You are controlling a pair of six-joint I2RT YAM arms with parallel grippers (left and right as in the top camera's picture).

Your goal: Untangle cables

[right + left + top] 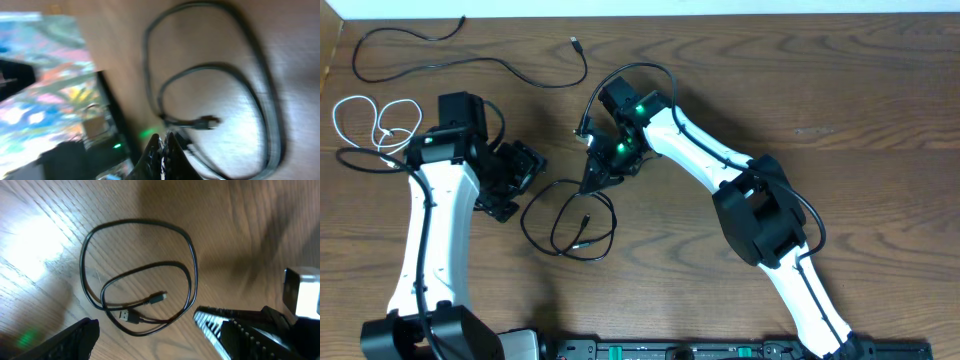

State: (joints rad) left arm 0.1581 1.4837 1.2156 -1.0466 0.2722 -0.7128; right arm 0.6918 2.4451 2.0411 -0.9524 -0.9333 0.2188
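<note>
1. Right claw [595, 172] sits at the far edge of the coiled black cable [527, 222]. In its wrist view the right claw [162, 145] is pressed together, and blur hides whether a strand is caught between the fingers.
2. Left claw [525, 185] hangs spread just left of that coil. In its own view the left claw [145, 325] frames the loops [83, 267] between its fingers.
3. I judge the next move turns on this coil. It lies near-side of the right claw, slightly wider left to right, and the right claw is the closer one.
4. The long black cable [480, 59] lies strung out at the far left of the tabletop [860, 90], well apart from both claws.
5. The white cable [355, 98] loops at the left edge, beside the left arm and touching neither black cable, as far as I can see.
6. The two claws crowd each other, which is my main worry.
7. Both plugs, the larger [131, 316] and the smaller [159, 297], lie inside the coil.
</note>
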